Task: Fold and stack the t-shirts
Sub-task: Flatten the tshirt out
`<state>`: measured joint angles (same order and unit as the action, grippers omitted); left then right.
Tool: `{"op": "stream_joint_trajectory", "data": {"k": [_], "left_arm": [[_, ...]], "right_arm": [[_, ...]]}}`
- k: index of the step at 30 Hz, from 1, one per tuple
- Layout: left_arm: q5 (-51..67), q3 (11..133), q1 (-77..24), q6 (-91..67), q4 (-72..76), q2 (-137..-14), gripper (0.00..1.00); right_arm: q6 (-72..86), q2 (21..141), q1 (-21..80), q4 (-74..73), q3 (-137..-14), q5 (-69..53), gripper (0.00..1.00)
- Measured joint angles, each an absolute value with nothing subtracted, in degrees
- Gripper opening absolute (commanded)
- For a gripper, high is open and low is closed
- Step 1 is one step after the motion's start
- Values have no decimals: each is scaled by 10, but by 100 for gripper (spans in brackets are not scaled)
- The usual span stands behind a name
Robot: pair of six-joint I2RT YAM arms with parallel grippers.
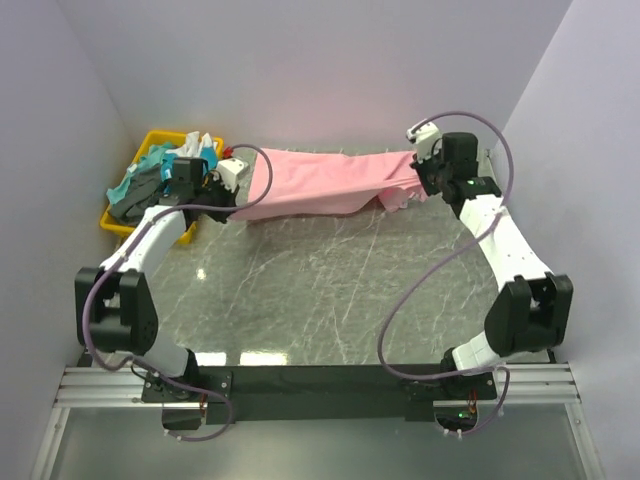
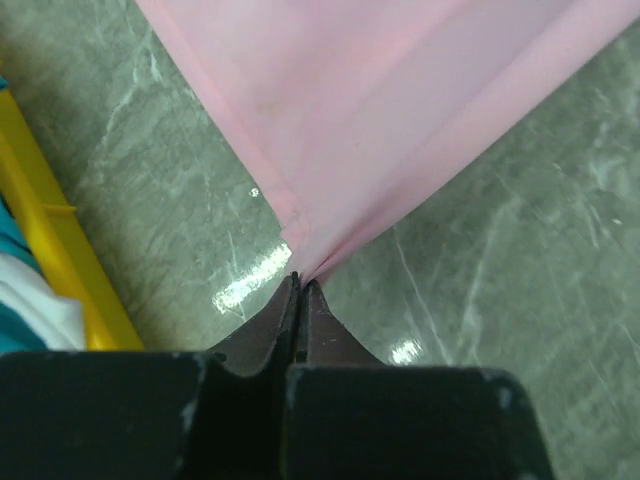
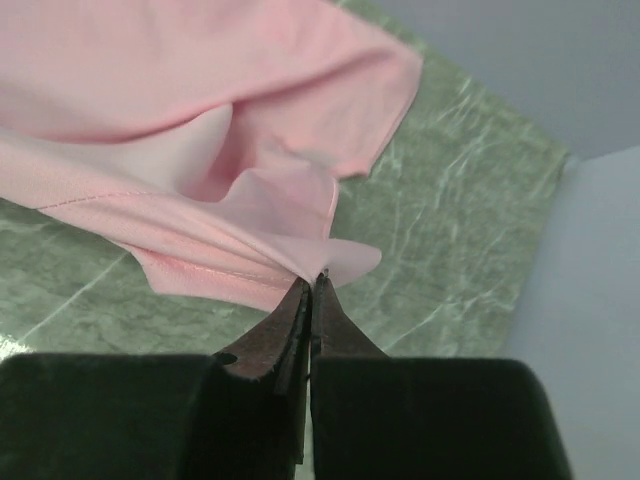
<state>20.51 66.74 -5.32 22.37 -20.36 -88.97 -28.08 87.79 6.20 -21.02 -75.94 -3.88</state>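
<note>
A pink t-shirt [image 1: 325, 178] hangs stretched between my two grippers above the far part of the table. My left gripper [image 1: 235, 208] is shut on its left corner; in the left wrist view the cloth [image 2: 380, 110] runs out from the closed fingertips [image 2: 298, 282]. My right gripper [image 1: 428, 178] is shut on the right end; in the right wrist view the pink fabric [image 3: 200, 130] bunches at the closed tips [image 3: 315, 282]. More shirts [image 1: 150, 175], teal, grey and white, lie heaped in a yellow bin [image 1: 112, 222] at the far left.
The grey-green marble table [image 1: 330, 290] spreads below the shirt. The yellow bin's rim [image 2: 55, 260] is close to the left gripper. White walls close in at the back and at both sides; the right wall [image 3: 590, 320] is near the right gripper.
</note>
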Motion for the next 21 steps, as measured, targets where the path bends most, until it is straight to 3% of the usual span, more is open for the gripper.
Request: {"op": "stream_joint_trajectory", "data": {"k": [7,15,16,17,18,20,21], "left_arm": [[256,660,-28,280,-271,-831,1],[269,558,-15,397,-366,-762,2],[266,542,-13,416,-378,-754,5],[264,529,-12,430,-387,-747,8],[259,515,-10,447,-400,-741,18],[229,497,-7,478,-421,-737,27],[212,491,1,490,-431,-738,38]], "right_arm": [[-334,821,62,-298,-794,-81,0],[-446,709,100,-387,-633,-104,0],[-462,692,111,-398,-606,-104,5],[-475,677,124,-409,-581,-104,17],[-487,663,138,-421,-559,-104,49],[-511,649,156,-458,-533,-91,81],[-516,648,156,-476,-531,-86,83]]}}
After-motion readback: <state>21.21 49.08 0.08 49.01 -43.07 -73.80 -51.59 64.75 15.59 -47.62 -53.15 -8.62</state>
